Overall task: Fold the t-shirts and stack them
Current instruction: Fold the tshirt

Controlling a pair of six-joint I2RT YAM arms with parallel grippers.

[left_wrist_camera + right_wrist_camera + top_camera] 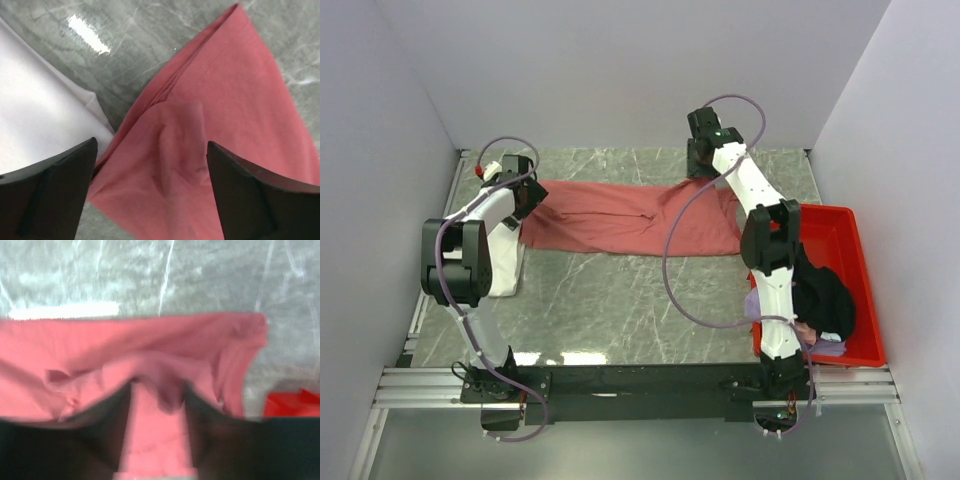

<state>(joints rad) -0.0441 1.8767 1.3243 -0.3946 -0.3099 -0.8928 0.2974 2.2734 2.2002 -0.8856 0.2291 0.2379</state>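
Firstly, dusty red t-shirt [620, 215] [225, 125] [100, 340]: one large soft tee, spread as a long, rumpled band across the far half of the table [620, 300], running from the left gripper to the right gripper.
Shirt's left end: a layered corner with a fold line, lying flat on the grey marble beside a white cloth.
Shirt's right end: bunched and wrinkled, raised a little towards the fingers.
Left gripper [525, 195] [151, 145]: jaws wide apart, over the left corner with the cloth showing between them.
Right gripper [703, 160] [157, 390]: at the far right edge of the shirt; a narrow gap with red cloth in it, too blurred to tell whether it pinches.
Red tray [840, 225] [292, 402]: at the table's right side, partly behind the right arm.
Tray contents: black t-shirt [825, 295] heaped in the middle; lavender t-shirt [828, 348] peeking out at the near end.
Count: one red tee on the table, one tray, two tees made out inside.
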